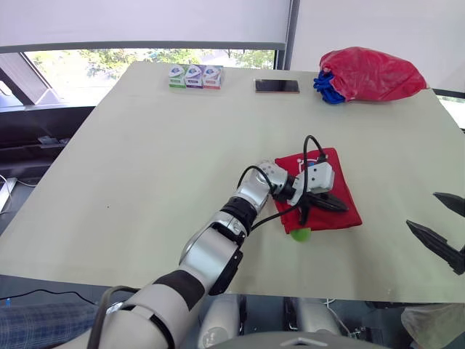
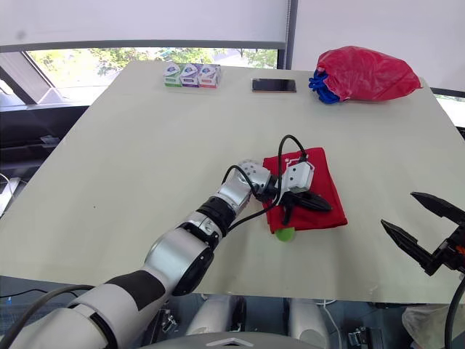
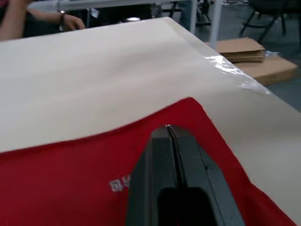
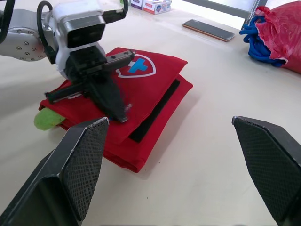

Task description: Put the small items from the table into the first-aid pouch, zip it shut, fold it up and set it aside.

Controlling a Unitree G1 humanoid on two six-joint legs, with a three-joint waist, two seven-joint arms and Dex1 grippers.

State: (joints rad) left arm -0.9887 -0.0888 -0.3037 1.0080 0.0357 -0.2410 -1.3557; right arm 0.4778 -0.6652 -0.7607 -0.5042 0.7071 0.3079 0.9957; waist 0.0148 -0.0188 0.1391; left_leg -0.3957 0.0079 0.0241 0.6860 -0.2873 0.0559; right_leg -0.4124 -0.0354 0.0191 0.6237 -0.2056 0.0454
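Pale tabletop [image 1: 145,145] beside a window is stretching ahead of me. Along its far edge, three small boxes [image 1: 194,76] are sitting at the left, then a phone [image 1: 277,86], then a red bag [image 1: 372,73] (something blue is poking from its left end). Nearer me, right of centre, the red first-aid pouch [image 4: 155,75] is lying folded, with a green item [image 1: 300,234] peeking from under its near edge. My left gripper [image 1: 334,205] is moving just above the pouch, fingers pressed together. My right gripper [image 2: 398,209] is hovering at the table's right side, well apart from the pouch, fingers spread wide.
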